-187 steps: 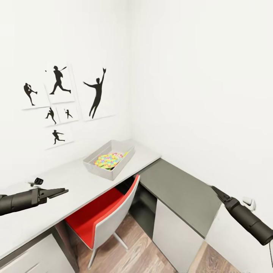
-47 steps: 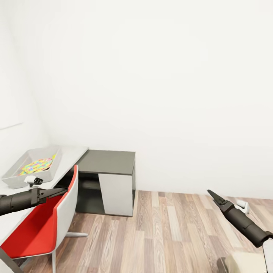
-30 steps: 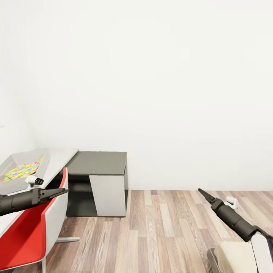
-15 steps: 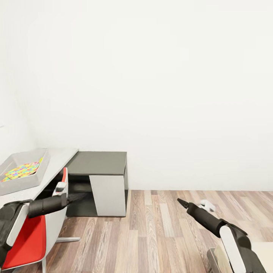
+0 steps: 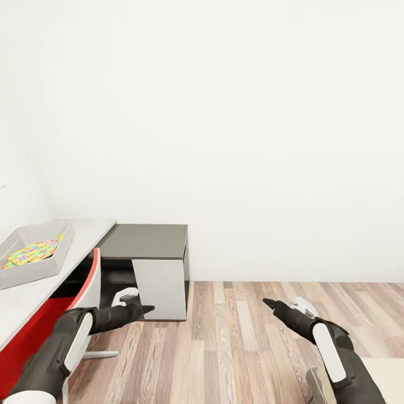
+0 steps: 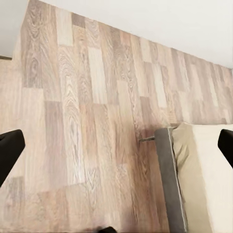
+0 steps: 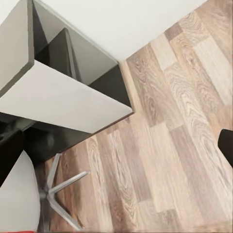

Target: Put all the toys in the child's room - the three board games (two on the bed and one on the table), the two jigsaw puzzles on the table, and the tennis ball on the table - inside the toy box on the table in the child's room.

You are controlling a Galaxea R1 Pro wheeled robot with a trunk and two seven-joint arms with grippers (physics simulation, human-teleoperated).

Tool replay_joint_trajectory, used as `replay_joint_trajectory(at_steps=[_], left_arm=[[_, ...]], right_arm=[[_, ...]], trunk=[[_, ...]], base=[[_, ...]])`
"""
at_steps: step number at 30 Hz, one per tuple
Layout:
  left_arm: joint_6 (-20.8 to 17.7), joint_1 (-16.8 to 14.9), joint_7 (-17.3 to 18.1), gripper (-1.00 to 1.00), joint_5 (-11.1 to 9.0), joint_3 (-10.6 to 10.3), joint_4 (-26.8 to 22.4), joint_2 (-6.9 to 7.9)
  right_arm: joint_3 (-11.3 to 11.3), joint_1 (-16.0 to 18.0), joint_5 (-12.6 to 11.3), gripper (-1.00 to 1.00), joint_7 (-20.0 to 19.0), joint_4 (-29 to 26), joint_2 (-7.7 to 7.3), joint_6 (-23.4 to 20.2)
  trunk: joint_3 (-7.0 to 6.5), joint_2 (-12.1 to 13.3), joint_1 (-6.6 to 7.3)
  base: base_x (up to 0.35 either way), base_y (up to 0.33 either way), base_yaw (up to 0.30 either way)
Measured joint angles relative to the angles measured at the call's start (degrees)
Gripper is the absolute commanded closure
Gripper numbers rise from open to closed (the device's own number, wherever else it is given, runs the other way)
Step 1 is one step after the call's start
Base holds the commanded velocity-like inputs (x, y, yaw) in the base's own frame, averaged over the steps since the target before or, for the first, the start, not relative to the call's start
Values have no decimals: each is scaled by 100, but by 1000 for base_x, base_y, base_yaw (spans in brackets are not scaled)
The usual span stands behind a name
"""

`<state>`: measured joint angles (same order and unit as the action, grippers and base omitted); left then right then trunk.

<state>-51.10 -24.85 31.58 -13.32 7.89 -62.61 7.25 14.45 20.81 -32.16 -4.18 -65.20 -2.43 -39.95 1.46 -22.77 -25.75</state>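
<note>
Down low in the head view, the left tool (image 5: pixel 147 308) points toward 3 o'clock, its dark fingers drawn to a narrow tip with nothing between them; in the left wrist view the two finger ends (image 6: pixel 9 150) sit at opposite edges of the picture, well apart, so the tool looks spread wide and empty. The right tool (image 5: pixel 268 303) points toward 10 o'clock over the floor, also holding nothing, and the right wrist view likewise shows a fingertip (image 7: pixel 226 145) at the far edge with bare floor between. Both dark forearms reach in from the lower corners, each with a white panel on the sleeve. Beyond the left tool, at about 8 o'clock, stands a red and white chair (image 5: pixel 84 286), tucked against the light desk (image 5: pixel 22 297). On that desk, at roughly 8 to 9 o'clock, sits the grey toy box (image 5: pixel 31 269), with a bright multicoloured jigsaw puzzle (image 5: pixel 31 252) lying flat inside it. Next to the desk, a darker grey desk section (image 5: pixel 147 241) with a pale side panel stands against the white wall (image 5: pixel 252 123). Wooden floor (image 5: pixel 235 348) fills the lower middle, and at 5 o'clock the corner of a beige bed (image 5: pixel 387 381) with a grey frame shows.
</note>
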Motion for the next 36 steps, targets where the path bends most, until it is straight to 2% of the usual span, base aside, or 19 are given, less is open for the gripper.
replay_joint_trajectory(at_steps=[4,7,11,13,14,18,22,24,27,31,33,35,36], left_arm=[[381,-157,-605,-100,22,-21,726,-118],[878,-378,-1053,-100,34,-94,1395,-177],[1358,-602,-1448,-100,43,-235,2079,-271],[1554,-629,-1636,-100,52,-272,2216,-320],[1670,-642,-1856,-100,77,-293,2289,-369],[1791,-654,-2306,-100,126,-317,2402,-443],[1991,-657,-2451,-100,155,-327,2669,-476],[2195,-657,-2479,-100,226,-341,2874,-505],[2536,-658,-2493,-100,599,-388,3294,-549],[2669,-658,-2500,-100,893,-438,3555,-561],[2871,-653,-2506,-100,994,-464,4004,-551],[3408,-645,-2509,-100,1053,-481,4744,-533],[3583,-644,-2510,-100,1072,-481,4964,-532]], right_arm=[[-21,242,52,-100,455,443,16,-5],[-206,346,103,-100,788,627,20,28],[-418,387,117,-100,925,688,22,133],[-486,394,119,-100,944,695,23,148],[-557,397,120,-100,952,698,23,165],[-759,400,126,-100,962,706,28,182],[-938,401,123,-100,967,802,29,219],[-974,401,116,-100,966,1036,32,409],[-1015,444,120,-100,974,1796,160,1296],[-1136,506,194,-100,979,2712,292,1805],[-1367,510,368,-100,983,3378,339,2061],[-1585,498,541,-100,980,4050,361,2546],[-1622,499,573,-100,979,4242,363,2693]], trunk=[[0,0,0],[0,0,0],[0,0,0],[0,0,0],[0,0,0],[0,-1,0],[0,0,0],[0,0,0],[0,0,0],[0,0,0],[2,0,0],[3,0,0],[1,0,0]], base=[[0,0,0],[0,0,0],[0,0,0],[0,0,0],[0,0,0],[0,0,0],[0,0,0],[0,0,0],[0,0,0],[0,0,0],[0,0,0],[0,0,0],[0,0,0]])
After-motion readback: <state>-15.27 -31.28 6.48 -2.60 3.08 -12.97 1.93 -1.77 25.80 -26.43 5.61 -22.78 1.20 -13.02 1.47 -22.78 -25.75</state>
